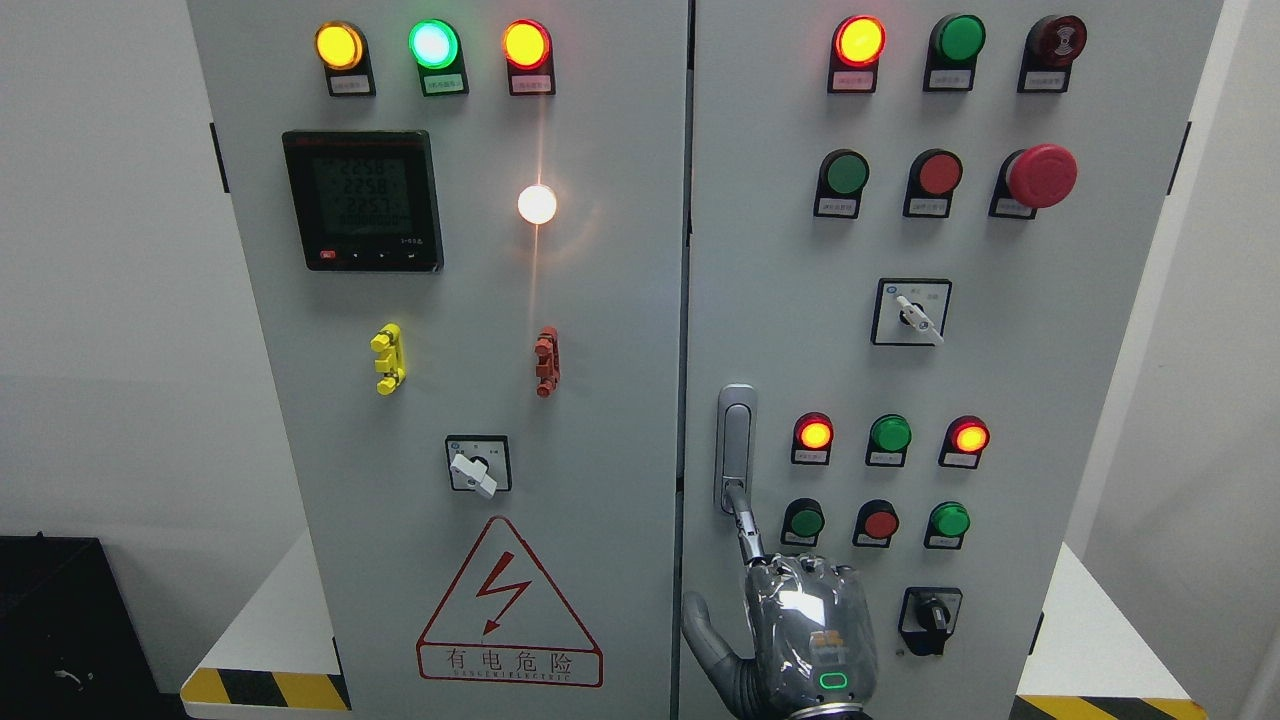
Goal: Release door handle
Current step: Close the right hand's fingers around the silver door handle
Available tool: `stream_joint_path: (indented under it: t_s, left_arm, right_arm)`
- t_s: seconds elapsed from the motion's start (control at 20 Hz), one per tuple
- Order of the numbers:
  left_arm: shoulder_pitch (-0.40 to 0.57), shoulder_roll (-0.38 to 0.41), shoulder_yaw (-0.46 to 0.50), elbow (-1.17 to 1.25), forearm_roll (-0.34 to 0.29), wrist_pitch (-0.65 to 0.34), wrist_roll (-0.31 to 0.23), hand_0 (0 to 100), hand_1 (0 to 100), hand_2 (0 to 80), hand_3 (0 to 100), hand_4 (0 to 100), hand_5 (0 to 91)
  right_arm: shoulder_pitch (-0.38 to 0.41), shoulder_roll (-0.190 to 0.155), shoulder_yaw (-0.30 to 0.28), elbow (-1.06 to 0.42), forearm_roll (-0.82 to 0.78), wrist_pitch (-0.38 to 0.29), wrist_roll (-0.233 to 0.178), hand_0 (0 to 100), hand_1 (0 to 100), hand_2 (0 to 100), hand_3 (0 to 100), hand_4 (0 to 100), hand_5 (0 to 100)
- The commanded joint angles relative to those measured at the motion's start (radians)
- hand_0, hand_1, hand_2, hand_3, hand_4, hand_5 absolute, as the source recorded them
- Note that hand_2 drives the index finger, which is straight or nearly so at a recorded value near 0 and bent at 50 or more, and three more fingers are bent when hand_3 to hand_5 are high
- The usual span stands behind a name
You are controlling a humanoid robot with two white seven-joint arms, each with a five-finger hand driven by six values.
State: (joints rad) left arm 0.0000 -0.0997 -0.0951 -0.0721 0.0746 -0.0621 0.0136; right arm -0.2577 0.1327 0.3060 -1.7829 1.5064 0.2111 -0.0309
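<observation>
The silver door handle (736,445) stands upright on the left edge of the cabinet's right door (1050,380). My right hand (810,625) comes up from the bottom edge just below it, its back toward the camera. Its index finger (745,525) is stretched up, and the tip touches the handle's lower end. The thumb (705,635) is spread out to the left and the other fingers are bent at the knuckles. The hand does not wrap around the handle. My left arm is out of view.
Both cabinet doors look shut and meet at a seam (688,300). Beside the hand are lit and unlit buttons (880,522) and a black rotary switch (930,618). The left door carries a meter (362,200), a white switch (477,465) and a warning triangle (508,605). A black box (60,620) sits at the lower left.
</observation>
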Motion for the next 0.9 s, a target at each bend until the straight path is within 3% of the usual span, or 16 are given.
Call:
stream_joint_path:
  t_s: [0.0, 0.85]
  left_arm:
    - [0.017, 0.000, 0.000, 0.000, 0.001, -0.001, 0.000, 12, 56, 0.0, 0, 0, 0.0]
    - [0.017, 0.000, 0.000, 0.000, 0.001, -0.001, 0.000, 12, 56, 0.0, 0, 0, 0.0]
  right_arm:
    - [0.000, 0.001, -0.002, 0.005, 0.000, 0.001, 0.002, 47, 24, 0, 99, 97, 98]
    - [0.009, 0.001, -0.002, 0.007, 0.000, 0.002, 0.002, 47, 24, 1, 100, 98, 98]
